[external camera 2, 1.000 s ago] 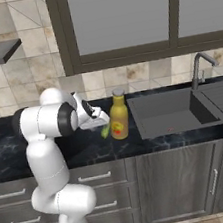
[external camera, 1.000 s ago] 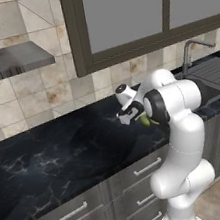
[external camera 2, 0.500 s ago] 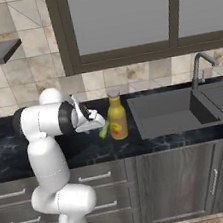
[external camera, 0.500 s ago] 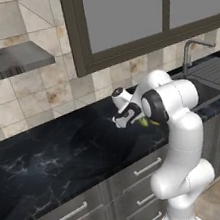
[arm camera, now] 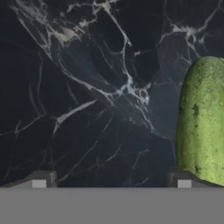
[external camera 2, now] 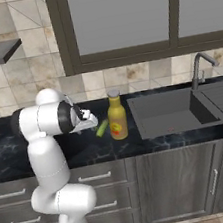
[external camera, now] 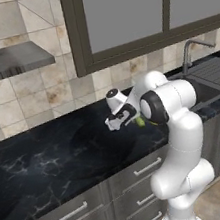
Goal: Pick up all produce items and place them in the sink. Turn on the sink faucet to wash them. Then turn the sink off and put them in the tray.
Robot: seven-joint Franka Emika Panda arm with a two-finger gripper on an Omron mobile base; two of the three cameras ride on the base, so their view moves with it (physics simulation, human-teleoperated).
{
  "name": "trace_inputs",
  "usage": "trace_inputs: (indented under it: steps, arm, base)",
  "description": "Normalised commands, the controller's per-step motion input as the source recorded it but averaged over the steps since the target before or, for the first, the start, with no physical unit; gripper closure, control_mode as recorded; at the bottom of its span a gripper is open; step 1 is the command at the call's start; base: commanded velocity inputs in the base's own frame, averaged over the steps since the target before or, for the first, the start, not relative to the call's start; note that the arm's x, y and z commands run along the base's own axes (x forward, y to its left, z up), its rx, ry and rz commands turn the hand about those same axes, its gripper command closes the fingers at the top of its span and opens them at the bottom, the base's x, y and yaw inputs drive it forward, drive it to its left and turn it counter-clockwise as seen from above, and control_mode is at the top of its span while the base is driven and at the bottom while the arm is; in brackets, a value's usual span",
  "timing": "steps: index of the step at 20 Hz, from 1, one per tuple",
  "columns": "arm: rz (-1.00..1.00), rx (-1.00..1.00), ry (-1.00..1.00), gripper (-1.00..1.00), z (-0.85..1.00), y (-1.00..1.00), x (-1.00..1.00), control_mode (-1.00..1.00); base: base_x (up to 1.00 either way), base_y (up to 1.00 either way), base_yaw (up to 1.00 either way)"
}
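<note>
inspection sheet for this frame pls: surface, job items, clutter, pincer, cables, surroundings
surface: black marble counter, cucumber and bottle on it.
job's things: green cucumber lying on the counter, off to one side of the pincer line in the hand view; sink holds no produce; faucet with no water running.
clutter: yellow bottle upright beside the cucumber.
grippers: pincer open, low over the counter, holding nothing.
cables: nothing seen.
surroundings: window, tiled wall, grey drawers.
</note>
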Motion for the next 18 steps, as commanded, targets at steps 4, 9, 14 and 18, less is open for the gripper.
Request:
trace_inputs:
  steps: [4, 9, 14, 18]
  arm:
    - [0.13, 0.00, -0.13, -1.00, 0.15, -0.18, 0.00, -1.00]
    - [0.07, 0.00, -0.12, -1.00, 0.09, -0.36, 0.04, -1.00]
    - [0.00, 0.00, -0.09, -1.00, -0.07, -0.24, 0.06, -1.00]
    - [-0.07, 0.00, 0.00, -1.00, -0.06, 0.00, 0.09, -1.00]
  base:
    - [0.00, 0.00, 0.00]
    - [0.00, 0.00, 0.00]
    - [0.00, 0.00, 0.00]
    - [0.00, 0.00, 0.00]
